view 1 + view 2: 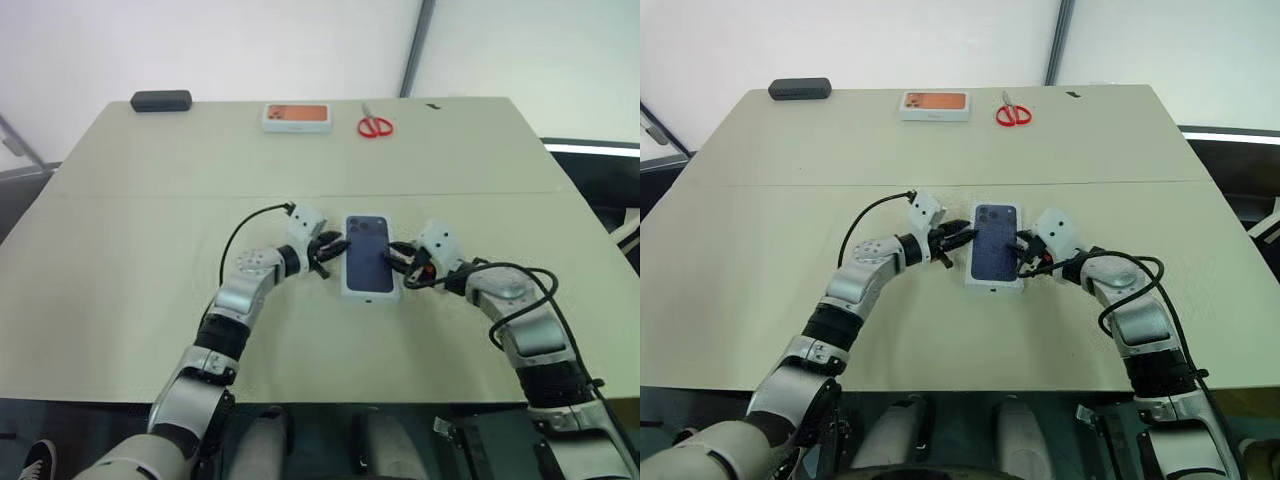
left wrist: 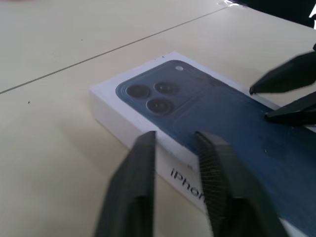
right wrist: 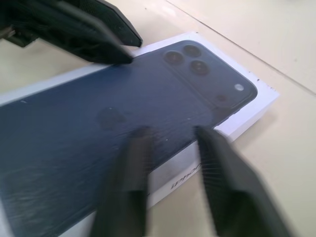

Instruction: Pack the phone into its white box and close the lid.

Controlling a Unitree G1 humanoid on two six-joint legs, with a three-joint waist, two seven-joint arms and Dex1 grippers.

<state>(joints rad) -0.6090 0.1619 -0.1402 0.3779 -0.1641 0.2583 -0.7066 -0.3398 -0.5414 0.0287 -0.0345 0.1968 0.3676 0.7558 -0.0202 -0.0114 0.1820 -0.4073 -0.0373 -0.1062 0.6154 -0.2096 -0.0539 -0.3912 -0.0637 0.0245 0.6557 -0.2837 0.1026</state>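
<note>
Flanking the closed white box [image 1: 369, 268], both grippers' jaws stand parted.

My head cameras look down over the table [image 1: 120, 230]; my wrist cameras sit close, facing the white box [image 2: 123, 123] from opposite sides.

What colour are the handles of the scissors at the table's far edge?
Red; the scissors show best in the left eye view.
</note>
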